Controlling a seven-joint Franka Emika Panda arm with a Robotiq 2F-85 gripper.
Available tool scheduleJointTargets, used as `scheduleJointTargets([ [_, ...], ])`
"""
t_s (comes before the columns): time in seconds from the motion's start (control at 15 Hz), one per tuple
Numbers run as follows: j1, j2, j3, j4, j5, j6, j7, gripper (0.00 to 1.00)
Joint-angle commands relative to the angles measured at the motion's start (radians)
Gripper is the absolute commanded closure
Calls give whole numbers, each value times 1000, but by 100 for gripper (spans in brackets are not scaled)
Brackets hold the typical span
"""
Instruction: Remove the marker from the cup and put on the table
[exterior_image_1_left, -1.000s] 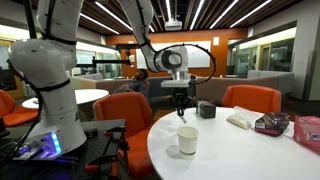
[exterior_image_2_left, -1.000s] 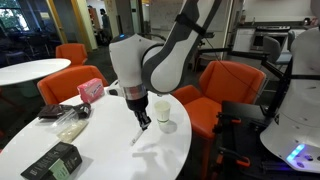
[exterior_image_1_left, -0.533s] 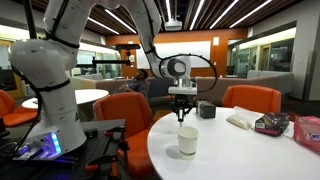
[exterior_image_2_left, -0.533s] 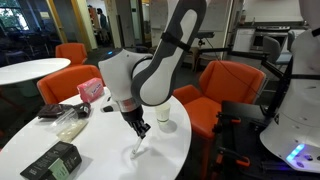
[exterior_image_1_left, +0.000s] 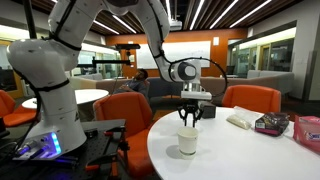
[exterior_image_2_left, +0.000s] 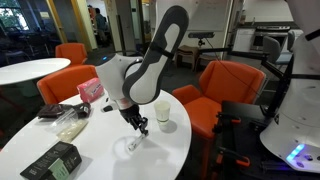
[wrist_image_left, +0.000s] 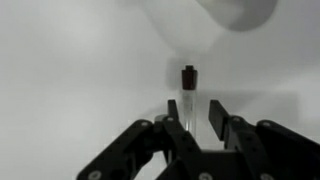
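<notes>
Reaching low over the table (exterior_image_1_left: 235, 155), the arm (exterior_image_2_left: 150, 65) opened its gripper around the marker (wrist_image_left: 188, 88) outside the cup (exterior_image_1_left: 187, 141).
The large round white table bore the cream cup upright near its edge, as seen in both exterior views. The arm bent down over the tabletop next to it. The gripper (exterior_image_1_left: 190, 116) pointed at the white surface just beside the cup, its fingers (wrist_image_left: 216, 118) opening around the marker. The slim stick sat between the pads, its dark capped end projecting past the fingertips toward the table. Whether that end touched the table could not be determined.
</notes>
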Motion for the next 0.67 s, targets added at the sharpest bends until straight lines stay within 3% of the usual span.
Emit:
scheduleJointTargets([
  [0.0,22,27,-14,41,-51,-37,-11,25],
  [0.2,19,3,-8,11,-69,-15,-5,4],
  [0.27,11,-15,0,-7,-67,-9,-19,1],
  [0.6,2,-150,2,-117,-67,20,-6,0],
])
